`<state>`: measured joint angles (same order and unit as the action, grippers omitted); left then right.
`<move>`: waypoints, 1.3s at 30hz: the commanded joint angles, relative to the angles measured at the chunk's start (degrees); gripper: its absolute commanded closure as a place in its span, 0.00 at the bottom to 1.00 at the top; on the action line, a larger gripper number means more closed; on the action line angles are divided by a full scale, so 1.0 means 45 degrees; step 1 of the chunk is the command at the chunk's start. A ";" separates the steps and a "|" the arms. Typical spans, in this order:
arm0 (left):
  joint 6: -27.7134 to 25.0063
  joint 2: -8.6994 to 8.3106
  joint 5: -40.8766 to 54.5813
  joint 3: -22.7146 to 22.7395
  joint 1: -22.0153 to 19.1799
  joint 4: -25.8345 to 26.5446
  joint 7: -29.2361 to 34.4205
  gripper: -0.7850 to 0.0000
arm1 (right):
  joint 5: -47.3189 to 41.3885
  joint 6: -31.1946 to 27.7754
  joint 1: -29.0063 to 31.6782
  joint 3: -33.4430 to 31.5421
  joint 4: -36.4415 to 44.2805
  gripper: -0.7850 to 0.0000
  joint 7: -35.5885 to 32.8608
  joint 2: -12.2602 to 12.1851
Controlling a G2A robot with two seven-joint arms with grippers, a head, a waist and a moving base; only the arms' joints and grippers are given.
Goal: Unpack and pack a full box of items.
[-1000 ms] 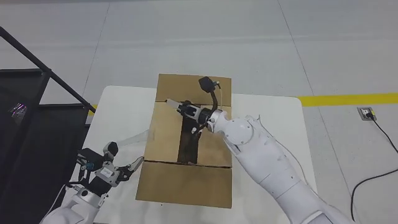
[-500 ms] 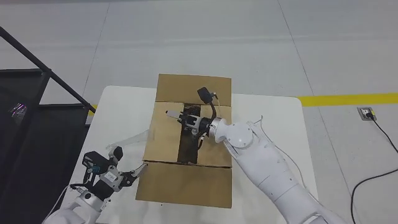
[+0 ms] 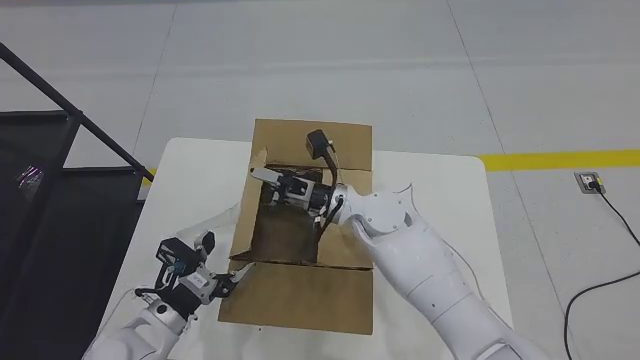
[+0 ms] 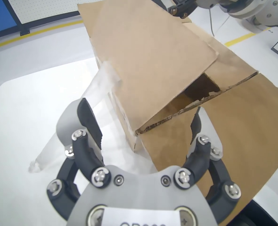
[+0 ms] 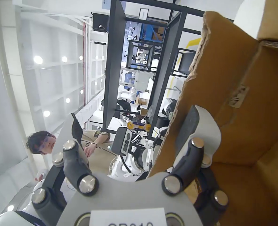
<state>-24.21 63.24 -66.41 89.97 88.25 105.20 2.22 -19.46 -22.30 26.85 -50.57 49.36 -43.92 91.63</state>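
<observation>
Squarely on the table (image 3: 190, 180), the box (image 3: 300, 298) sits with its 9 o'clock flap (image 5: 223, 83) lifted. At about 10 o'clock the right gripper (image 5: 134, 114) is released, its spread fingers straddling that flap's edge. Off the box's 7 o'clock corner hovers the left gripper (image 4: 140, 106), likewise released and holding nothing, beside a clear plastic strip (image 4: 59, 139).

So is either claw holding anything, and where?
Nothing is clamped. The right gripper, open, straddles the edge of a flap; the left gripper hangs open beside the box.
</observation>
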 commanded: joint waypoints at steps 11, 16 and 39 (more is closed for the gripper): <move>0.1877 0.0152 0.1087 0.0247 0.0005 -0.0127 -0.0408 0.00 | -0.0391 -0.0508 0.0228 -0.0052 0.0365 0.00 -0.0878 0.0103; 0.2185 0.0150 0.1715 0.1046 0.0448 -0.0227 -0.0714 0.00 | 0.0009 -0.0876 0.0628 -0.0521 0.1062 0.00 -0.1065 -0.0114; 0.0845 -0.0015 0.2543 0.2446 0.0100 -0.1261 0.0550 0.00 | 0.3496 -0.0815 0.3109 -0.2540 0.4970 0.00 -0.0105 -0.1107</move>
<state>-20.41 63.17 -54.96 100.98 88.70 99.52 4.70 -3.73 -25.97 40.84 -62.00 71.72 -44.40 86.65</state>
